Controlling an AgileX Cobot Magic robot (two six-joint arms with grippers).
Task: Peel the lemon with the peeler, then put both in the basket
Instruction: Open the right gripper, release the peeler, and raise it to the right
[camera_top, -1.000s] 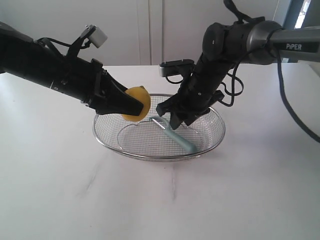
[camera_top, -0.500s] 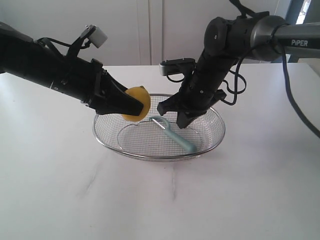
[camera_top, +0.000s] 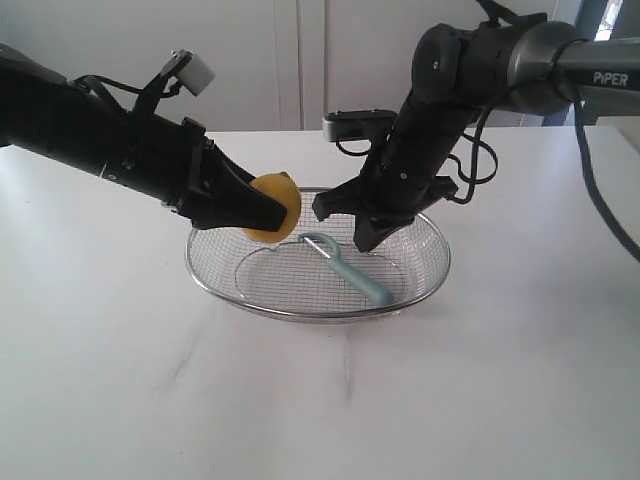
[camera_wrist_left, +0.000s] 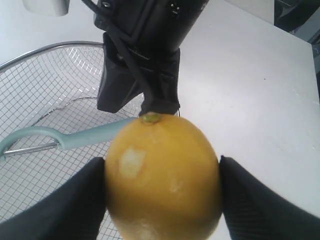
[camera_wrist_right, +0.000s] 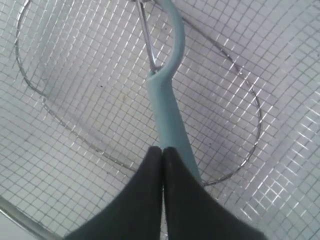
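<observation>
Left pincer (camera_top: 281, 213) clamps yellow lemon (camera_wrist_left: 162, 175), pale patch on skin; right pincer (camera_wrist_right: 162, 153) closed, empty, over teal peeler (camera_wrist_right: 167, 110).

Robot lab: plain white table (camera_top: 110, 400)

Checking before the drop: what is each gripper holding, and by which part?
Left gripper clamps the lemon by its sides, nub end outward. Right gripper, shut, holds nothing; the peeler lies in the basket.
</observation>
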